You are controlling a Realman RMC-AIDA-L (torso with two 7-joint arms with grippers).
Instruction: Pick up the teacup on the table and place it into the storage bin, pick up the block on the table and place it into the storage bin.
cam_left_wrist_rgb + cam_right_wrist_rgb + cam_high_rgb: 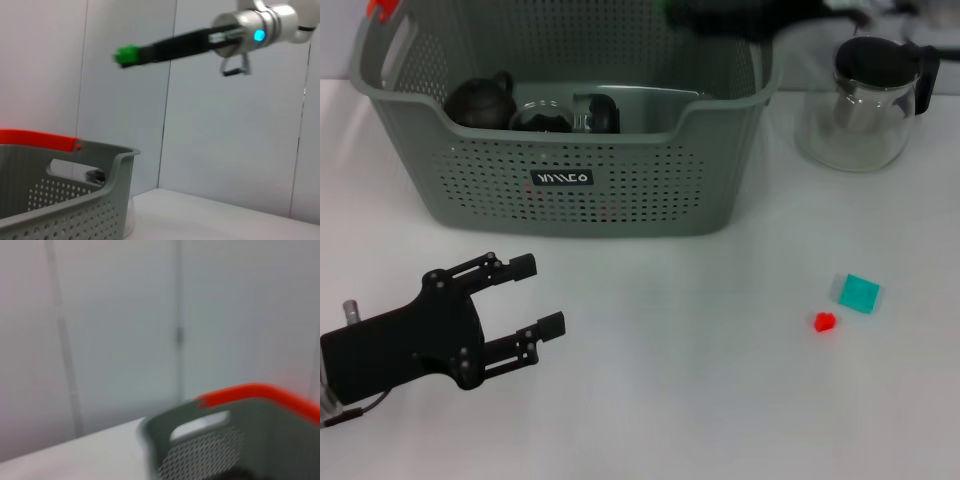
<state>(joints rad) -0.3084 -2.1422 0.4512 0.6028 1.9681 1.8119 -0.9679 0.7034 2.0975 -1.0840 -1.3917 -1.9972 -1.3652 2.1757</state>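
The grey-green perforated storage bin [620, 190] stands at the back of the table. Its rim also shows in the left wrist view [120, 165] and the right wrist view [165, 425]. Inside it lie a dark round teapot [480, 100], a glass cup [542, 118] and a dark cup-like piece [603, 113]. My right gripper [131, 55] hangs high over the bin's far side, shut on a green block [126, 54]; in the head view it is a dark blur [720, 14]. My left gripper [545, 295] rests open and empty at the front left of the table.
A teal block [858, 293] and a small red block [825, 322] lie on the table's right side. A glass teapot with a black lid [868, 100] stands at the back right beside the bin. Orange handle clips [35, 137] mark the bin's ends.
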